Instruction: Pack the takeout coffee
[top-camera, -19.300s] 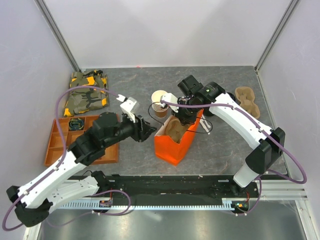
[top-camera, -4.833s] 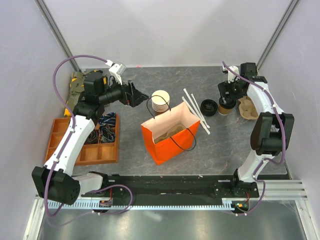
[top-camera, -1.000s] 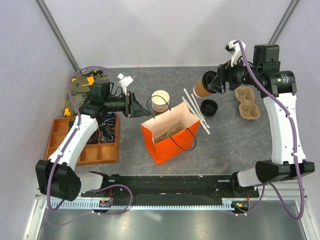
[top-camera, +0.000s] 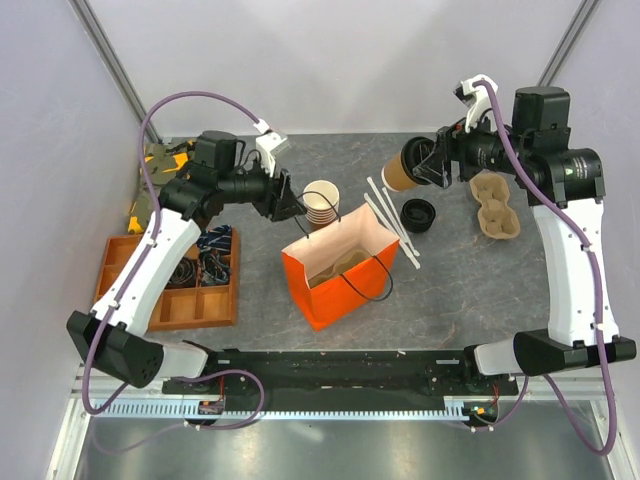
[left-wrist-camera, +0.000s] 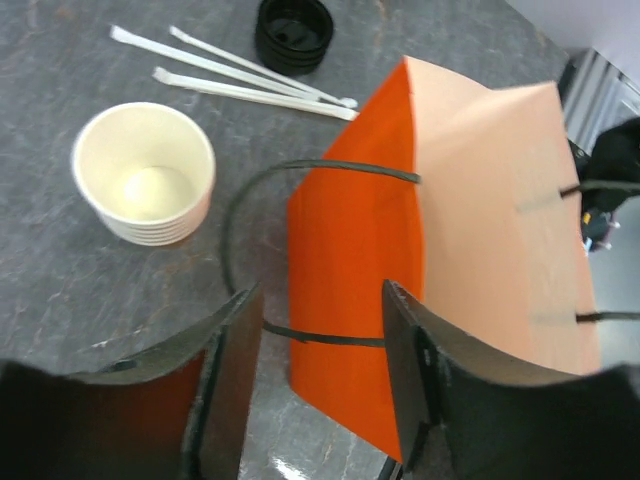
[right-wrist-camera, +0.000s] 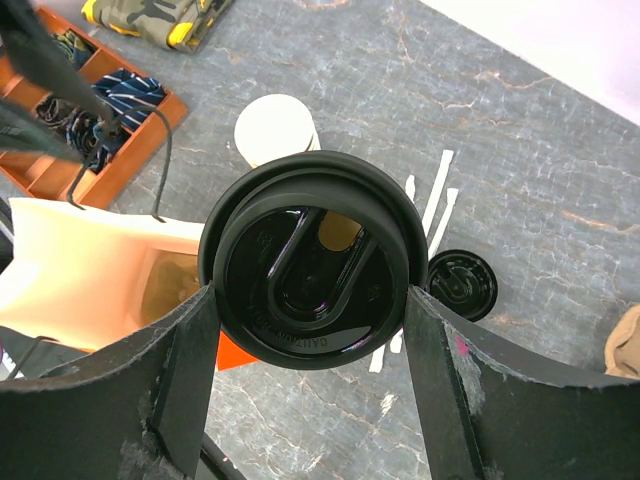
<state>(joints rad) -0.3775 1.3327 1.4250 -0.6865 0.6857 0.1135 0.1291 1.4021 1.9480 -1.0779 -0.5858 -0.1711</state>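
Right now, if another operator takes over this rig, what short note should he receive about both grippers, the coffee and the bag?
The right gripper is shut on the small tan paper cup with the round black plastic lid. It holds the cup off the table, beyond the bag's right side and not over its opening.
The left gripper is open, its fingers just short of the bag's black handle.
The orange paper bag stands upright and open on the table.
Done: cup lidded and picked up.
Left: bring it over the opening, lower it in, release.
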